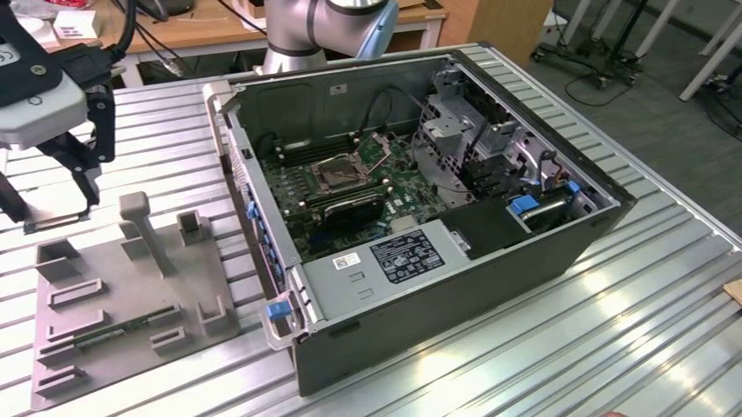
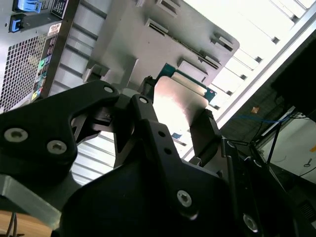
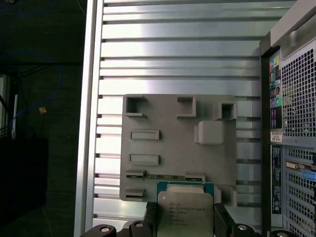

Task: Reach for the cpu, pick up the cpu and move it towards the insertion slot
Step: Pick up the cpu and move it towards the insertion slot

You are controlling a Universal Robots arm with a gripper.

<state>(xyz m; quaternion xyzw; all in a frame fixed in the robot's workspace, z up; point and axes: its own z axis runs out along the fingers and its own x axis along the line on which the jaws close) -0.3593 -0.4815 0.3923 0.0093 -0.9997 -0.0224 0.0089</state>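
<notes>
Aloft: the cpu (image 3: 185, 212), its pale metal top facing the first wrist view, is clamped edge to edge between the black fingers of the gripper (image 3: 183, 224), held above the grey fixture plate (image 3: 173, 148).
Second wrist view: the same cpu (image 2: 180, 106) shows as a bright square with a green edge between two dark fingers (image 2: 205, 131), the plate's raised holders behind it.
Gripper: closed on the chip, one finger at each of two opposite sides.
Exterior view: the gripper (image 1: 52, 187) hangs over the slatted metal table (image 1: 603, 330) at the exterior view's left, above the far end of the fixture plate (image 1: 128, 304); the chip itself shows there as a thin flat plate between the finger tips.
Destination: the insertion slot (image 1: 343, 173), a shiny frame around a dark centre, lies on the board inside the open computer case (image 1: 464, 287), well apart from the gripper.
Progress: judged from this, the chip is picked up and not yet near the socket.
Risk: the hold is only on thin edges, so a jolt could let the chip tilt or slip; the case wall stands between chip and socket, and a low path could strike it.
</notes>
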